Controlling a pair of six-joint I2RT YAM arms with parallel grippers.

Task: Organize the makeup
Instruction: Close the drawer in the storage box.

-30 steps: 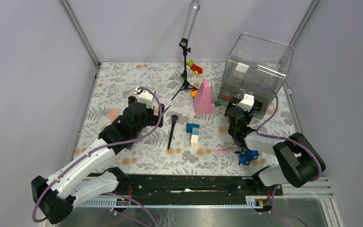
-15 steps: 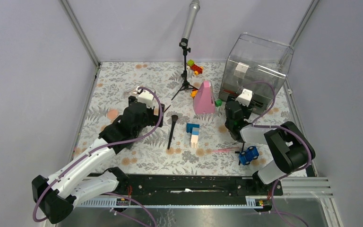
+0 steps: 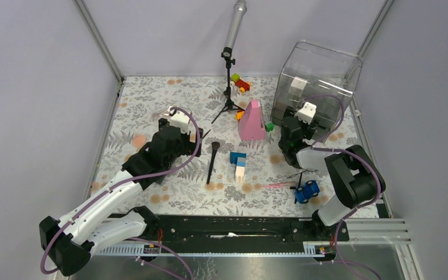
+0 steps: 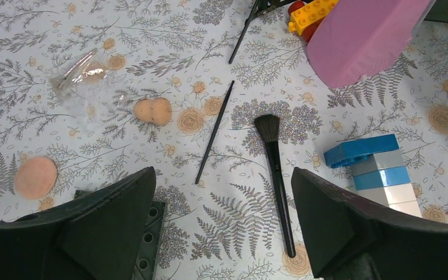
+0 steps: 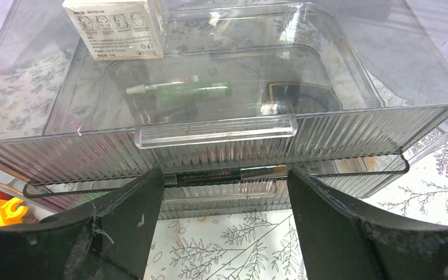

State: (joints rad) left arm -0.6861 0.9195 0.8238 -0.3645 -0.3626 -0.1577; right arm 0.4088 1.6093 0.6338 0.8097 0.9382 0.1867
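Left gripper (image 4: 221, 181): jaws spread wide with nothing between them, above the floral table cover (image 4: 46, 23) at the bottom of the left wrist view.
Right gripper (image 5: 224, 175): jaws wide apart and holding nothing, close to the front of the clear drawer organizer (image 5: 385, 134).
Powder brush (image 4: 275, 175): lies flat at the centre of the left wrist view, bristles toward the top of the frame.
Thin black pencil (image 4: 214, 133): just left of the brush, slanted, not touching it.
Sponges: a round peach sponge (image 4: 35, 177) at the left edge; a heart-shaped peach sponge (image 4: 152, 110) left of centre, near a crumpled clear wrapper (image 4: 84, 73).
Pink pencil (image 3: 277, 185): lower right of the top view, just left of the blue toy car (image 3: 307, 191).
Green tube (image 5: 192, 90): lying sideways inside the upper drawer, centre of the right wrist view.
Dark square compact (image 5: 300, 96): same drawer, right of the tube.
Slim dark pencil (image 5: 227, 174): in the tier below, seen between the right fingers.
White box (image 5: 115, 26): top left of the right wrist view, on the organizer's upper level.
Other items: pink cone-shaped object (image 4: 361, 35) at upper right, blue-and-white block stack (image 4: 373, 175) at right.
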